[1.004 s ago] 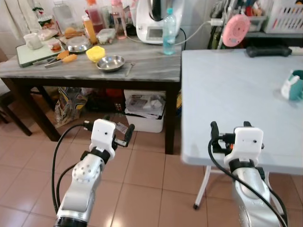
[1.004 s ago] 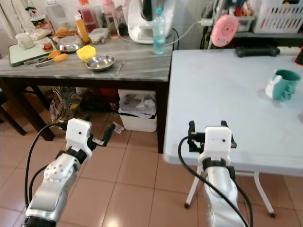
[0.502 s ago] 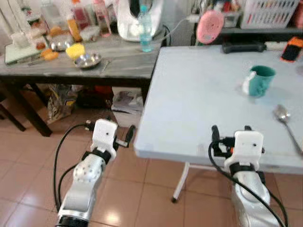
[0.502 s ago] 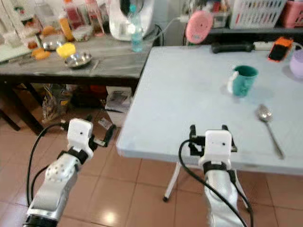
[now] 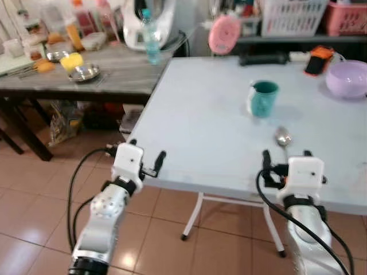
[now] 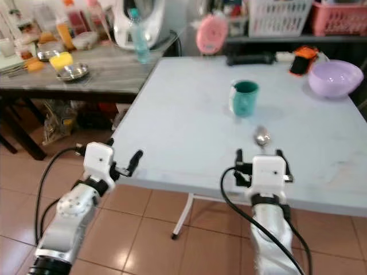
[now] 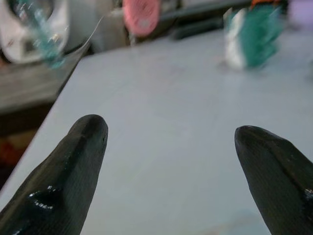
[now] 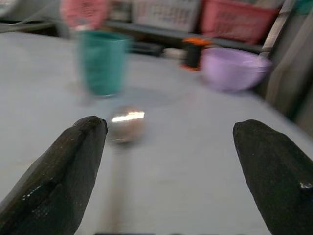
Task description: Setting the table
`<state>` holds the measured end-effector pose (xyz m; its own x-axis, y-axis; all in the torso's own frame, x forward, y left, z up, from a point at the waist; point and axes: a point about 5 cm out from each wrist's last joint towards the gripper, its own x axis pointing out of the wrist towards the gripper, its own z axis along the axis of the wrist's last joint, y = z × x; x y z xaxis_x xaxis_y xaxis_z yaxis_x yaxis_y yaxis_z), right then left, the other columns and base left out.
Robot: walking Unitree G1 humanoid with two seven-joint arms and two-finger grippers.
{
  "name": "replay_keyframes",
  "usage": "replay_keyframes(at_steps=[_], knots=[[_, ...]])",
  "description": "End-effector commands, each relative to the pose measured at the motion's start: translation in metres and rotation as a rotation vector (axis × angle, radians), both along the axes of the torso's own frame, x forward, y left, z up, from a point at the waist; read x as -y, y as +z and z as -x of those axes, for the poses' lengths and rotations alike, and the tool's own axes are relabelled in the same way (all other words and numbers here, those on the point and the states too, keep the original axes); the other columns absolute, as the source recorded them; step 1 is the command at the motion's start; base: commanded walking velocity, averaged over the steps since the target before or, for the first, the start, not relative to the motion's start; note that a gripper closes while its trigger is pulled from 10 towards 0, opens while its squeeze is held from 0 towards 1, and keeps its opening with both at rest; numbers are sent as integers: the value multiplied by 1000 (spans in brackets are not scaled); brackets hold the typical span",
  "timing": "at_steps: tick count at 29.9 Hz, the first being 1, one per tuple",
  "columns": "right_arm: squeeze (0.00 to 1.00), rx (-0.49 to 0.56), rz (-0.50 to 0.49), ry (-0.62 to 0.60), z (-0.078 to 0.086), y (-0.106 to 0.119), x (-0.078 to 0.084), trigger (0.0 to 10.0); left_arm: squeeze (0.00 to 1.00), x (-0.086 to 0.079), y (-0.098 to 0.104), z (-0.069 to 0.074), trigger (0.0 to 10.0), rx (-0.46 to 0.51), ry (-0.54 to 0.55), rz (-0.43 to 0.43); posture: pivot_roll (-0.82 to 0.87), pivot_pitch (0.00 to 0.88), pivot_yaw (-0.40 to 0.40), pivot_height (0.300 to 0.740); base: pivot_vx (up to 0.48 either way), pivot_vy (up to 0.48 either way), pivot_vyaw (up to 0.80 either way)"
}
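The view has swung right since a second ago, bringing the pale blue folding worktop point(image 5: 200, 120) square ahead. Both tools, left point(image 5: 145, 162) and right point(image 5: 287, 160), hang wide open and empty; the steel spoon point(image 5: 282, 138) lies beside the teal ceramic mug point(image 5: 263, 98), which a careless reach might topple.

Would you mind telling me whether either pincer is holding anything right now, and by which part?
Nothing is held: the left pincer and right pincer are both open and empty above the table.

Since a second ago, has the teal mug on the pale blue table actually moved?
No. The teal mug keeps its place near the pale blue table's middle; the camera turned, shifting the whole picture.
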<state>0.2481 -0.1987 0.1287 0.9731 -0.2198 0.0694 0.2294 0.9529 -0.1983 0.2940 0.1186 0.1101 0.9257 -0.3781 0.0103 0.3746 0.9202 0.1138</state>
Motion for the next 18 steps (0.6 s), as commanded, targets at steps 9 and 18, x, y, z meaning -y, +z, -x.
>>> replay_keyframes(at_steps=[9,18], knots=[[0,15,-18,36,-4,3,-12,10000,0,-8,-1,0,10000,-2,33,12,-119,3,104,740,0,-187,0],[0,-8,-27,85,-11,2,-19,10000,0,-11,-10,7,10000,-36,53,35,-120,14,73,740,0,0,0]])
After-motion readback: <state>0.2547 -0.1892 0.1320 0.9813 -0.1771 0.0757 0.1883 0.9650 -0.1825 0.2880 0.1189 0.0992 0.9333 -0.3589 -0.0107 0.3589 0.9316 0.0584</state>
